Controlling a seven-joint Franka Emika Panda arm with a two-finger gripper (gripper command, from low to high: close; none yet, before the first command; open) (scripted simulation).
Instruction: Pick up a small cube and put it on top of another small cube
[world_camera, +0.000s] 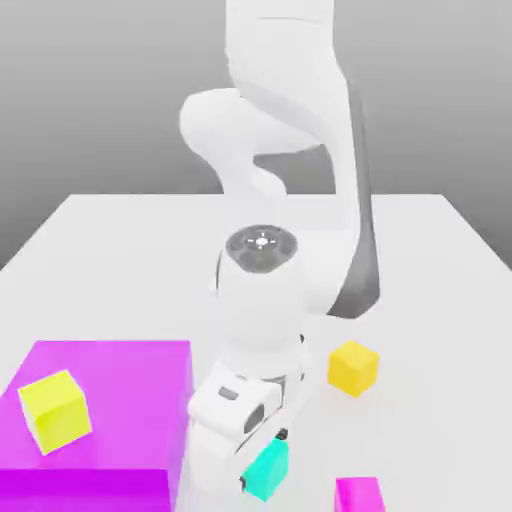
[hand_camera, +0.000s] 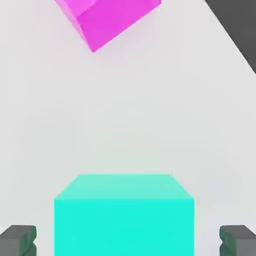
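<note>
The small teal cube (world_camera: 267, 470) (hand_camera: 124, 215) rests on the white table near the front edge. My gripper (world_camera: 262, 462) (hand_camera: 128, 241) is lowered over it and open. Its dark fingers (hand_camera: 19, 240) stand one on each side of the cube, with a gap between each finger and the cube's face. The golden orange-yellow cube (world_camera: 353, 367) sits on the table behind the teal one and toward the exterior view's right, a short way off and untouched.
A big magenta block (world_camera: 110, 400) lies at the exterior view's left, beside the hand, with a lemon-yellow cube (world_camera: 55, 410) on top of it. A small magenta cube (world_camera: 358, 496) (hand_camera: 107, 20) sits by the front edge, right of the teal cube.
</note>
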